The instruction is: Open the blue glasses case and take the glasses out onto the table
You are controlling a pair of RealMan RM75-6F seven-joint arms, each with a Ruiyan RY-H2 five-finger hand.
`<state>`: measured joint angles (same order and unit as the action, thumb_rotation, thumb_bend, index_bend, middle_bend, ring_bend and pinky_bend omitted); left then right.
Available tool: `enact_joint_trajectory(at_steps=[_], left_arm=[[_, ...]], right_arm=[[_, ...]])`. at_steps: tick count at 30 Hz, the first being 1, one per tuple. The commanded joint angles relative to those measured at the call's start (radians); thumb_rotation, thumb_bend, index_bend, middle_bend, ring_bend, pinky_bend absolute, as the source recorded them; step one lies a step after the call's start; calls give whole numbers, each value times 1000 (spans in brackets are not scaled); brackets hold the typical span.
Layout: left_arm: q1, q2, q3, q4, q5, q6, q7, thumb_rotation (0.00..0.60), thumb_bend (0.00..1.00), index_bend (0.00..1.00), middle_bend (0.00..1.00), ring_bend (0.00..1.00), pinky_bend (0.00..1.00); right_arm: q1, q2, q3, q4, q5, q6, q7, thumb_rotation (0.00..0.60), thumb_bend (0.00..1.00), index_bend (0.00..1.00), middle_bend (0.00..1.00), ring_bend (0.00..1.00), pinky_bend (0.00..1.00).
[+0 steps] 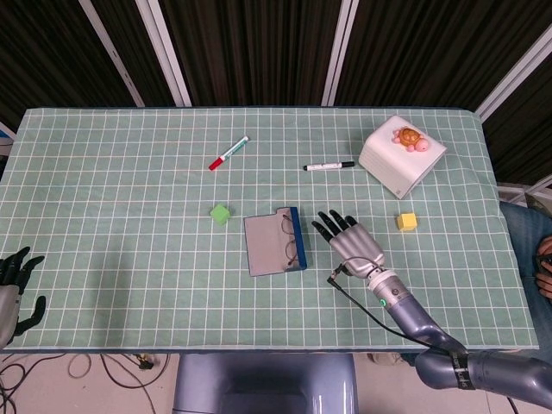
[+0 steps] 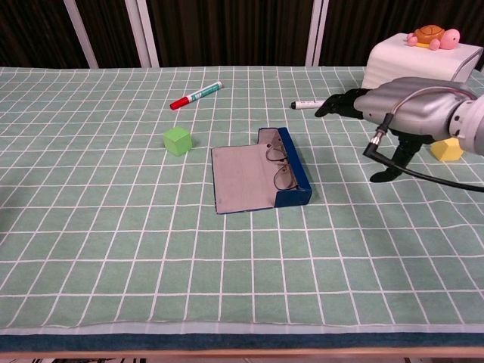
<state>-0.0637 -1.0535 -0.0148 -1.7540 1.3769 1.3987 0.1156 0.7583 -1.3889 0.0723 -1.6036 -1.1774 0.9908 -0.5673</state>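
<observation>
A pale green cloth with a white grid covers the table [image 1: 129, 224], and dark slatted panels with light uprights stand behind its far edge. The head view alone shows the left hand [image 1: 15, 289]: it sits at the near left corner of the table, at the frame's edge, its dark fingers apart and holding nothing. The chest view leaves it out, but shows the table's near edge and the side of the case more clearly.

Nearest of the things on the cloth is the blue glasses case [image 1: 274, 242], lying open a little right of the middle, its grey flap spread flat to the left and its blue tray along the right side. The glasses [image 2: 278, 162] are still inside it, thin wire frames resting in the tray and partly over the flap. The right hand [image 1: 349, 241] hovers just right of the case, fingers spread and pointing away from the robot, grasping nothing; in the chest view it clearly hangs above the cloth, apart from the case.

Left of the case sits a green cube [image 1: 222, 213], and right of the hand a yellow cube [image 1: 407, 222]. Farther back lie a red-capped marker [image 1: 228, 153] and a black-capped marker [image 1: 329, 166]. At the far right stands a white box [image 1: 401, 155] with a toy turtle [image 1: 412, 138] on top.
</observation>
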Motion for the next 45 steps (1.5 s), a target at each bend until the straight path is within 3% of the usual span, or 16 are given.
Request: enact_joint_trajectory(at_steps=[1,11,24,45], left_arm=[[0,0,0,0,0,0,1,600,470,125,0,0,21],[-1,-1,0,1,-2,0,3,600,470,125,0,0,21],[-1,-2,0,1,-3,0,4,600,470,125,0,0,21],[-3,-1,0,2,-7,-4,3,600,470,125,0,0,21]], right_arm=[[-17,3,-28,-13,-27,8,-9,600,240,88,0,19,233],[-32,7,-77,-50,-130,17,-26,600,244,123,0,19,233],[-32,-26,-68,-50,-149,1,-40,600,465,124,0,20,234],[-34,-91,-64,-5,-136,-20,-87,600,468,202,0,20,234]])
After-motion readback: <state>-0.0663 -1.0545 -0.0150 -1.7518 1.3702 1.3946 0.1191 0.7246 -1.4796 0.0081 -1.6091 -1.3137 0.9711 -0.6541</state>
